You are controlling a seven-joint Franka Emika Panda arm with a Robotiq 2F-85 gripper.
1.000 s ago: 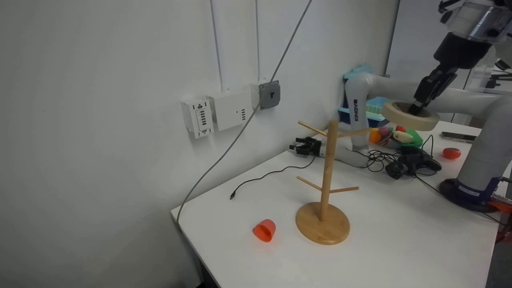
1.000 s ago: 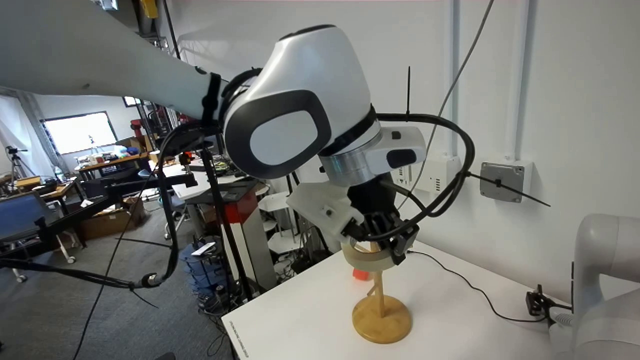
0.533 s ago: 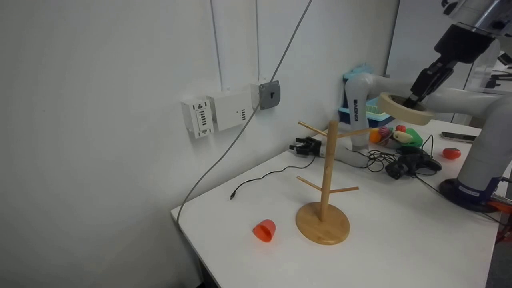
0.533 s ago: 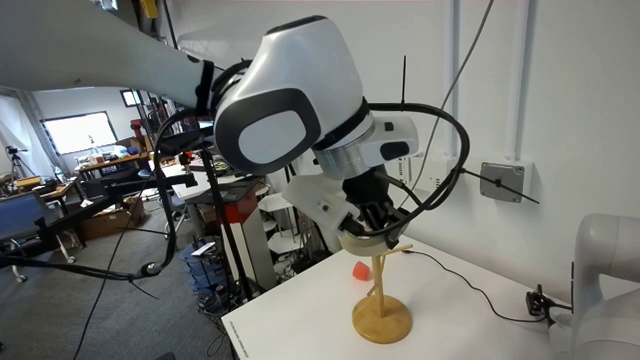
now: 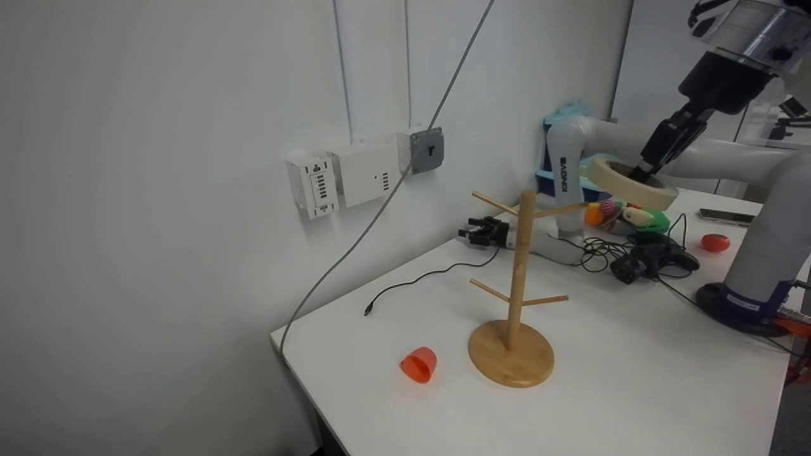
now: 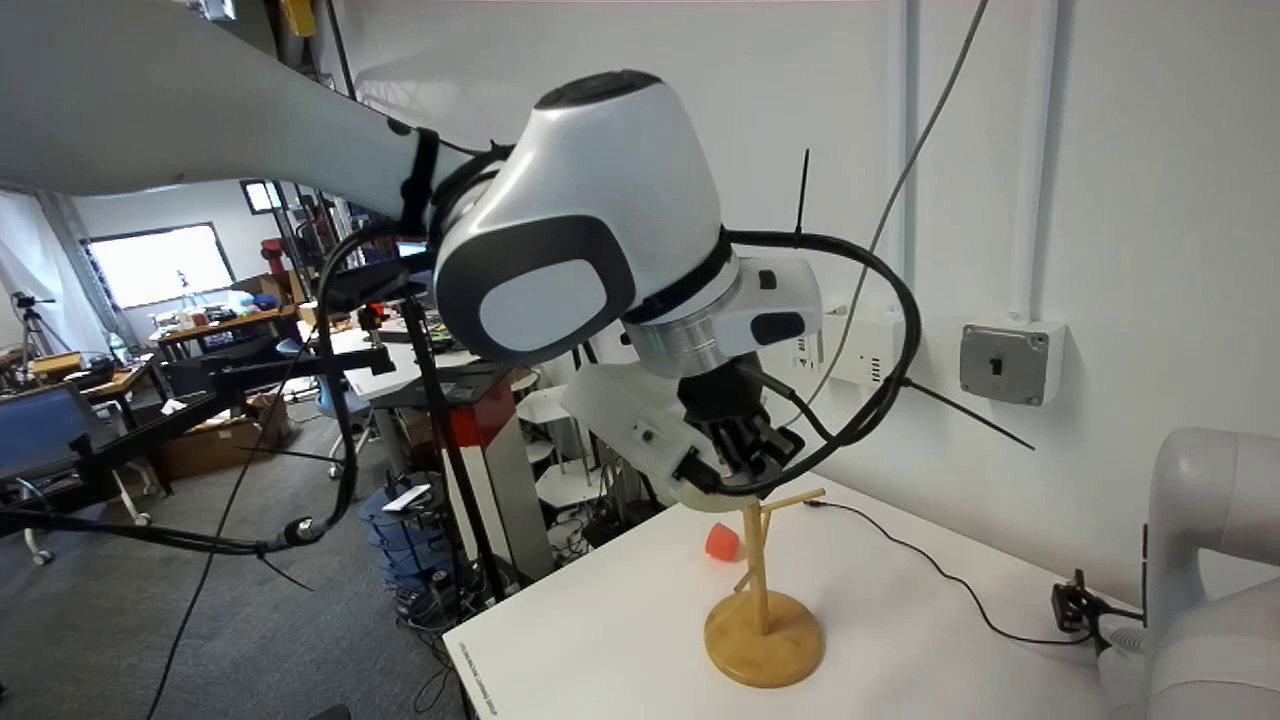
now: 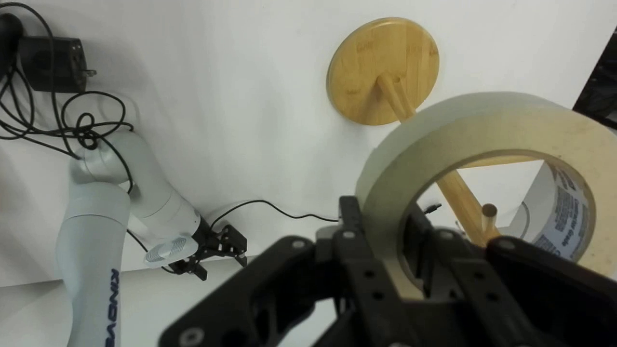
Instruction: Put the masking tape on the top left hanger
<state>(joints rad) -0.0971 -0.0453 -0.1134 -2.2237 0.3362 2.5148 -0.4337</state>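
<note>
In an exterior view, stand (image 5: pixel 519 272) and orange cup (image 5: pixel 423 360) are seen at eight o'clock from tape (image 5: pixel 627 190) clamped by the gripper (image 5: pixel 644 173).

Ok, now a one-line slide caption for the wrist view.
End effector gripping one side of the masking tape, the wooden peg stand partly visible through its open centre.

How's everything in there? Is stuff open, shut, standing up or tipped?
masking tape, held up and tilted, not hung
tool, closed on the masking tape
top left hanger, bare
lower pegs, bare
wooden stand, upright
orange-red cup, tipped on its side
black cable, one end lying unplugged
</note>
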